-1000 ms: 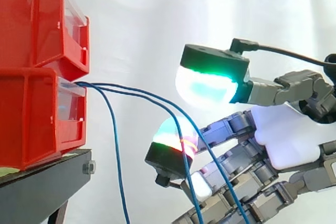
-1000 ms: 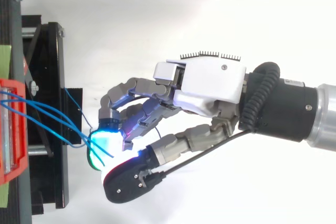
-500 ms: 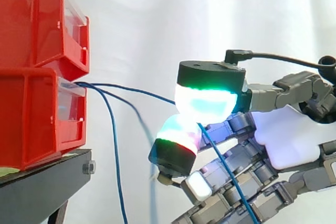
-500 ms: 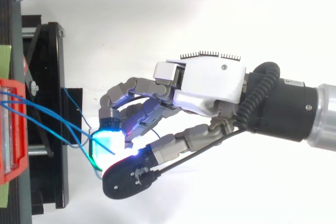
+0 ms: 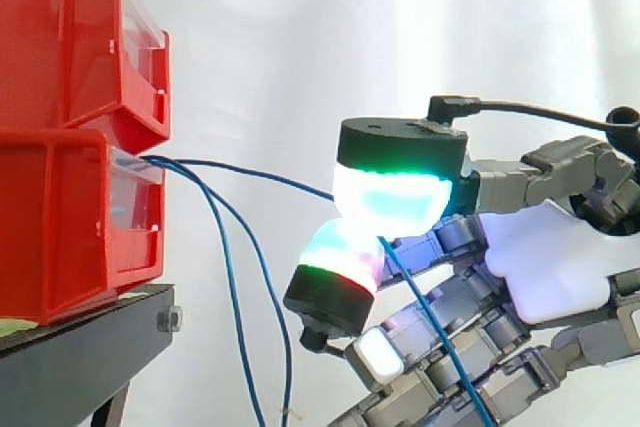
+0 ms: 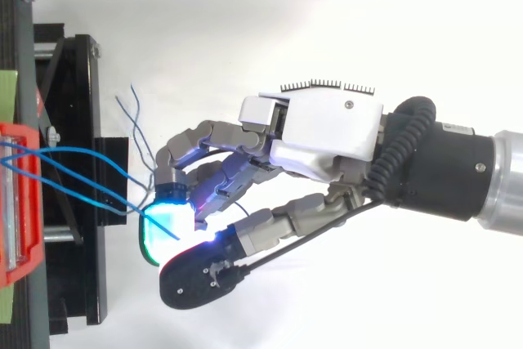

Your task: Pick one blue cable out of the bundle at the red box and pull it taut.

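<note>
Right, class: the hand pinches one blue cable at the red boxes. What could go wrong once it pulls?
1. The held blue cable is thin and sits between rounded pads; it may slip as tension rises.
2. Two loose cables hang close to the hand and could snag on it.
3. A hard pull might shift the lower red box it runs from.

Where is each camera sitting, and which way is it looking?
Side view: beside the work at about its height, looking level across at the red bins on the left; the hand shows at the right.
Top view: above the work, looking straight down; the hand and arm reach in from the right towards the black stand.
Both share the hand pinching one blue cable that runs from the red bins.
</note>
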### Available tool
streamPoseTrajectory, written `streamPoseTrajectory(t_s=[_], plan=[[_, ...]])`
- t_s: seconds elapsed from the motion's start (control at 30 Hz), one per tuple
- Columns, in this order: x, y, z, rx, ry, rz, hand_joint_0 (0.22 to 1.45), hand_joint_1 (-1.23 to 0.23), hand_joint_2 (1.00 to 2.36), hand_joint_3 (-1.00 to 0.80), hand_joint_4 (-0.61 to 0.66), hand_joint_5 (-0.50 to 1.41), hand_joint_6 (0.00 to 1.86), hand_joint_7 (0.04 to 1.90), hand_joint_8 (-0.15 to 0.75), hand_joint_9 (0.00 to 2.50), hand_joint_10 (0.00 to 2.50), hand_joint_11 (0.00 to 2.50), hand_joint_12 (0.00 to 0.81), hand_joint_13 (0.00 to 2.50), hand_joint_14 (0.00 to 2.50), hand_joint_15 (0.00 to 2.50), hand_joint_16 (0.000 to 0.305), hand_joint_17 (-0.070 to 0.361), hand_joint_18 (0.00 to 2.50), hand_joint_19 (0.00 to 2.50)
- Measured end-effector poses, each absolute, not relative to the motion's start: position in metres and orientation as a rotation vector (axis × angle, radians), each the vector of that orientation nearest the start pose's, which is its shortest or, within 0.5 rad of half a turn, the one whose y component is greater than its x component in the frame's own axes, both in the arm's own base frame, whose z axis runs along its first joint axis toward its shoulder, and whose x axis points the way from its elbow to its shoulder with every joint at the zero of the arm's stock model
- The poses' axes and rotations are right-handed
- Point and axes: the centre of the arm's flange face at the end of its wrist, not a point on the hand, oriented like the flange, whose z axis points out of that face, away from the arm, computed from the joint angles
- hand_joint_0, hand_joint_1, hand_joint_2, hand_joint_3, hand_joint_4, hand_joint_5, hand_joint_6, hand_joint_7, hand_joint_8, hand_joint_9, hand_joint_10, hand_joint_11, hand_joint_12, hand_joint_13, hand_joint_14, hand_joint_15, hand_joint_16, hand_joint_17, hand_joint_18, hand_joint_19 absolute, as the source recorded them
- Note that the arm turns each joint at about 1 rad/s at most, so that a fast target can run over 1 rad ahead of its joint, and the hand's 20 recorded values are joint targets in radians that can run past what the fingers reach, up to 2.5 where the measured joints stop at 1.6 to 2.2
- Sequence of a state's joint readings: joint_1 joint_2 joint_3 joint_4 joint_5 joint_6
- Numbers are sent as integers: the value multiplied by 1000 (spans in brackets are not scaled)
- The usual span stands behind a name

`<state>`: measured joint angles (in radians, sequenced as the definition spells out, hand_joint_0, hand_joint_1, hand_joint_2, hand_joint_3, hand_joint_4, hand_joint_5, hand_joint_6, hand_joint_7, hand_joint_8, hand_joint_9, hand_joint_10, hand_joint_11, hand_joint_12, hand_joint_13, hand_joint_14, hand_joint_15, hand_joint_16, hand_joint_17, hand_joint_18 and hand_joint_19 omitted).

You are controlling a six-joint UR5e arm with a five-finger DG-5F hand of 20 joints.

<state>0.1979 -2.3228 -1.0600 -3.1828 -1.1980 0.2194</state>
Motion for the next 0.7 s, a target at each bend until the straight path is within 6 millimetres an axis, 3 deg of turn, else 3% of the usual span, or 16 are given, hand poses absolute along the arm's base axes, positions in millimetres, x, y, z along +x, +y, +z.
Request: streamPoseTrajectory(t_s=[0.1,0.27,0.7], plan=[[751,-22,258,1583,1164,1024,570,-757,1014,-286,2,-125,829,1201,273,873,18,748,392,418,4,139,55,123,547,344],[751,-23,258,1582,1165,1021,511,-716,1000,-500,40,-117,792,1154,290,871,17,753,410,409,4,145,58,130,534,353],[751,-23,257,1572,1172,1012,450,-716,1000,-500,66,-110,741,1113,308,866,13,741,432,414,4,148,63,142,547,339]])
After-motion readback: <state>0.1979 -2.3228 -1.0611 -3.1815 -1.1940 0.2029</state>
